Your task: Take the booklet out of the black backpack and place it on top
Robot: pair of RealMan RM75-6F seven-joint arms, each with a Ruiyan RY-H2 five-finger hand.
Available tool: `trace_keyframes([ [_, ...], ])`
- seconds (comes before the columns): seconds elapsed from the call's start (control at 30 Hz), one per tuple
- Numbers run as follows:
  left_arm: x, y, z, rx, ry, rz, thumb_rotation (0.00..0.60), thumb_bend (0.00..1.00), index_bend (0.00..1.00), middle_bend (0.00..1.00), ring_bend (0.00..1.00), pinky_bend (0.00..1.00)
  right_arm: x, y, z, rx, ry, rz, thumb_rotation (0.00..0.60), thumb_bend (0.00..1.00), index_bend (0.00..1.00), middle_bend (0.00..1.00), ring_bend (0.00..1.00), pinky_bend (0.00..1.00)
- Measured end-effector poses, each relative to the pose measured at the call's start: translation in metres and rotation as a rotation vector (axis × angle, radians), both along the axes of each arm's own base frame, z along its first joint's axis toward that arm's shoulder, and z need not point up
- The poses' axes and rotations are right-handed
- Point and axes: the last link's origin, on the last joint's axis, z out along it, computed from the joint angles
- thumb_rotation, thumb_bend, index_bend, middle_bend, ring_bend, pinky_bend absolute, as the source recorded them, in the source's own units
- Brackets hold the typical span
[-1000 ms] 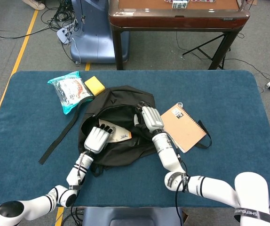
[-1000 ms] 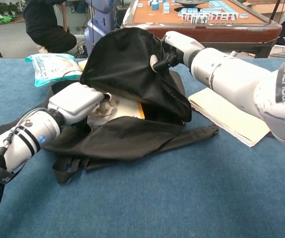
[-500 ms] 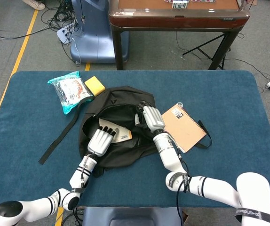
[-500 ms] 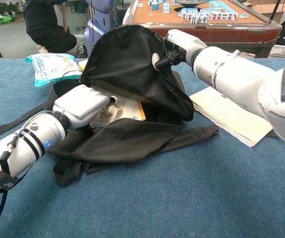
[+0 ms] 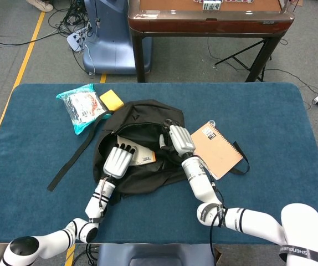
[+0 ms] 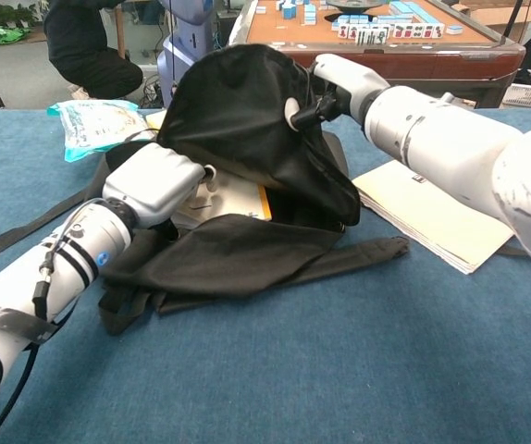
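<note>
The black backpack lies open in the middle of the blue table. My right hand pinches the upper flap and holds it raised, so the mouth gapes toward me. A white and orange booklet lies inside the opening, also visible as the booklet in the chest view. My left hand reaches into the mouth with its fingers stretched flat over the booklet's near end. From the chest view my left hand shows its back; a finger shows over the booklet. My right hand is at the flap's right edge.
A brown spiral notebook lies just right of the bag, partly on a strap. A blue-green snack packet and a yellow sponge sit at the far left. A long strap trails toward the left front. A wooden table stands behind.
My left hand has slid deeper into the bag's mouth, over the booklet. My right hand has kept hold of the flap and raised it slightly.
</note>
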Motion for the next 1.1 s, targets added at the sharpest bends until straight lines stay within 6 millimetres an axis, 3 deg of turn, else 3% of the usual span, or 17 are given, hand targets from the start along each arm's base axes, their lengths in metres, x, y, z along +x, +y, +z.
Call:
trace_keyframes([
  [0.43,0.006,0.013,-0.005,0.039,-0.005,0.019,0.600,0.20,0.43,0.50,0.45,0.55,-0.003,-0.002,0.000,0.011,-0.004,-0.008,0.600,0.64,0.63,0.31,0.11,0.10],
  [0.83,0.005,0.021,-0.002,0.062,-0.044,0.032,0.600,0.38,0.52,0.58,0.51,0.59,-0.008,-0.007,0.002,0.018,-0.012,-0.025,0.600,0.64,0.63,0.31,0.11,0.10],
  [1.1,0.003,0.024,0.007,0.077,-0.092,0.021,0.600,0.41,0.66,0.70,0.59,0.63,-0.008,-0.013,0.007,0.022,-0.042,-0.047,0.600,0.63,0.63,0.31,0.11,0.10],
])
